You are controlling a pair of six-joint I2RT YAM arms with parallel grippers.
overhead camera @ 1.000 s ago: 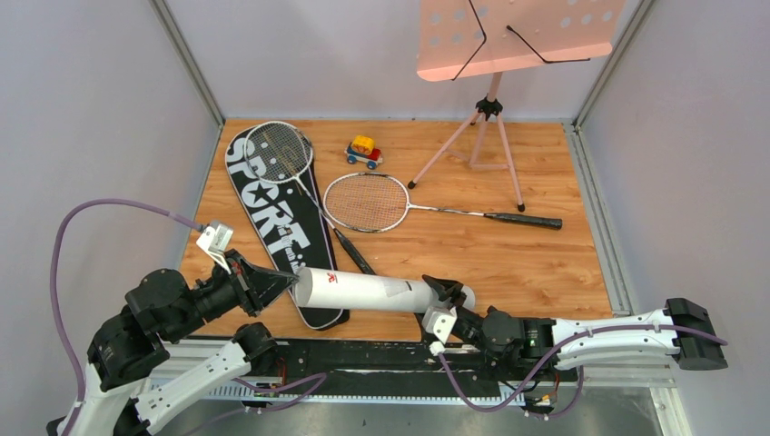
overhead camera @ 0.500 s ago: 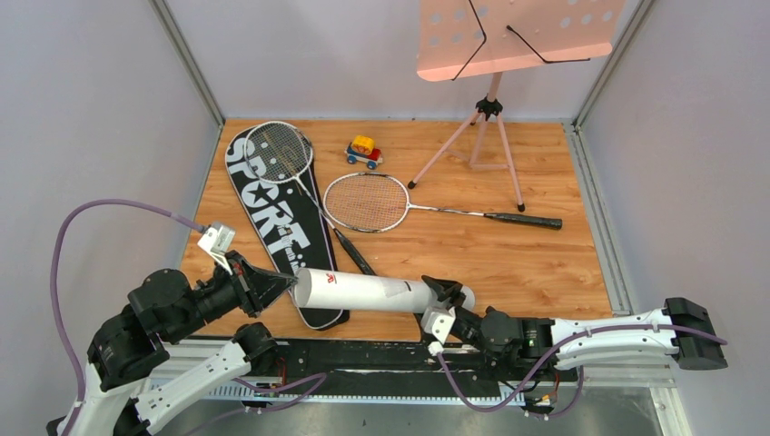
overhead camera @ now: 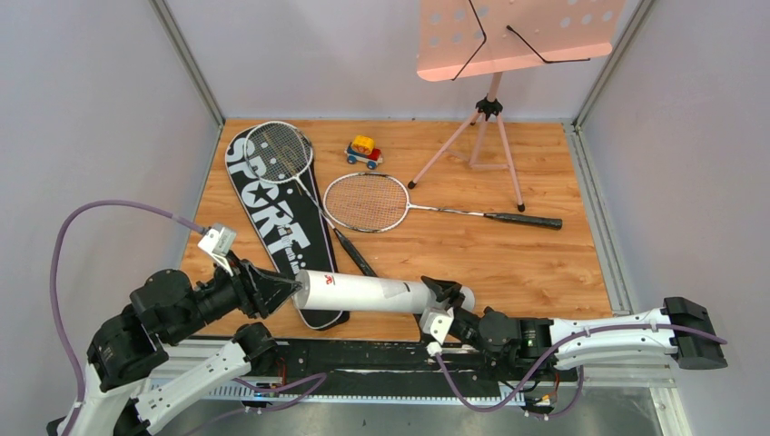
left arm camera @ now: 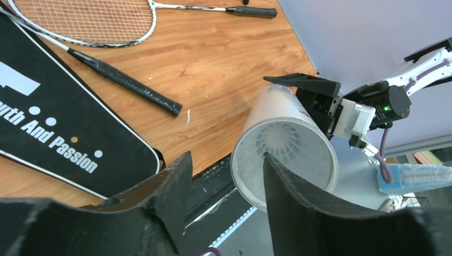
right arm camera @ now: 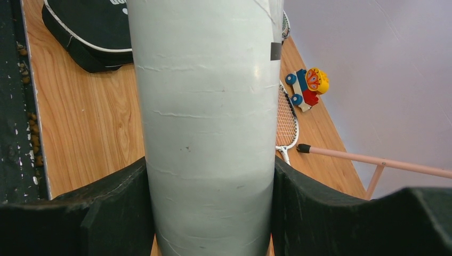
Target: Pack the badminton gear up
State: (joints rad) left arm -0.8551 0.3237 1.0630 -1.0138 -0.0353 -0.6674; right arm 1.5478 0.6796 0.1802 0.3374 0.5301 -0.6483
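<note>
Compared with a second ago, the left pincer (overhead camera: 289,289) has gone from closed to parted. Its jaws now stand moderately wide and empty, just in front of the open mouth of the white tube (overhead camera: 363,292). The left wrist view shows a white ribbed form seated inside the tube, apparently a shuttlecock (left arm camera: 280,138), so the release step appears complete. The right pincer (overhead camera: 442,295) clamps the tube near its far end and holds it roughly level above the near edge of the table (overhead camera: 508,254). The tube's mouth end lies over the lower end of the black bag (overhead camera: 272,222). No loose shuttlecock is visible in the overhead view. Both rackets remain unpacked. The first racket (overhead camera: 279,153) lies on top of the bag and must be lifted before the bag can be opened. The second racket (overhead camera: 368,202) lies just beside the bag, its shaft passing close to the feet of the music stand (overhead camera: 490,109). The toy car (overhead camera: 363,151) sits behind the second racket's head.
</note>
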